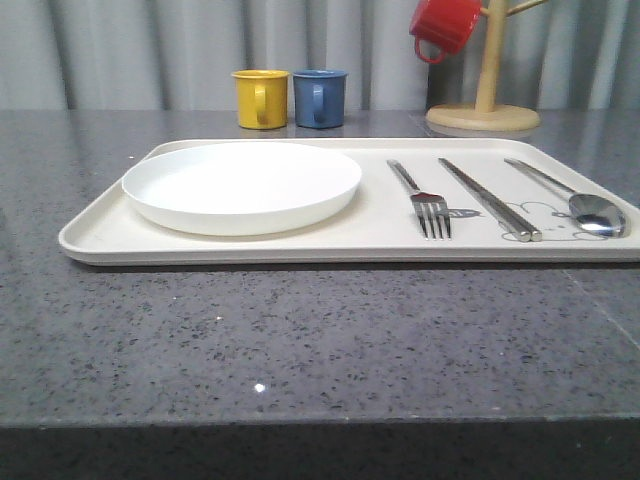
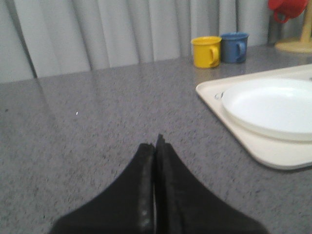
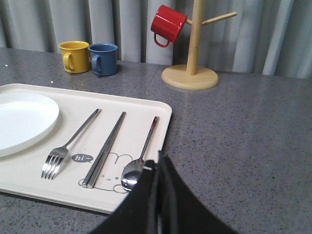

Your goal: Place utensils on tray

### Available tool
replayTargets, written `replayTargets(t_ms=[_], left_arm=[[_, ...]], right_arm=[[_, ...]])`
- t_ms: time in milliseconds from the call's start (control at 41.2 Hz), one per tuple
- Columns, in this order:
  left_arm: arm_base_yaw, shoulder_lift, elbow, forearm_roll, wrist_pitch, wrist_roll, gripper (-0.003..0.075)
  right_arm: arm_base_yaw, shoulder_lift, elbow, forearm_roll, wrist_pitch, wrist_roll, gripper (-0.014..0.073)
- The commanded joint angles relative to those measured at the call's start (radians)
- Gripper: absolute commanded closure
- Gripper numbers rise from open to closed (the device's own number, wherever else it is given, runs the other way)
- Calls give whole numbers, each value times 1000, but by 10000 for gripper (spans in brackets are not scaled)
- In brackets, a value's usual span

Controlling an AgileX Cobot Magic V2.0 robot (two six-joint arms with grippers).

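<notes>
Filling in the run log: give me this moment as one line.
fork, chopsticks, spoon: on tray | plate: on tray | left gripper: shut | right gripper: shut

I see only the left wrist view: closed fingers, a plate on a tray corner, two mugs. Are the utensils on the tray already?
Observer: Yes. The fork, chopsticks and spoon lie side by side on the tray, right of the plate.
Operator: Is the right gripper holding something?
Observer: No, the right gripper is shut and empty, held up well above the table.
Operator: What is the red thing at my edge?
Observer: A red mug hanging on a wooden mug tree.
</notes>
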Motion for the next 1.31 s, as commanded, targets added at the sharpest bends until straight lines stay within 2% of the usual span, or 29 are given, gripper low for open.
replayTargets(t_ms=[0,267,1285], left_arm=[[42,-22,32,-26,-110,-10,739],[115,-22,221,-30,-362,-10,739],[117,-20,220,-32,-348,-10,739]], right_arm=[[-1,10,-25,-10,-81,-8,706],[-1,10,-25,-10,-81,-8,706],[-1,10,-25,-10,-82,-8,706]])
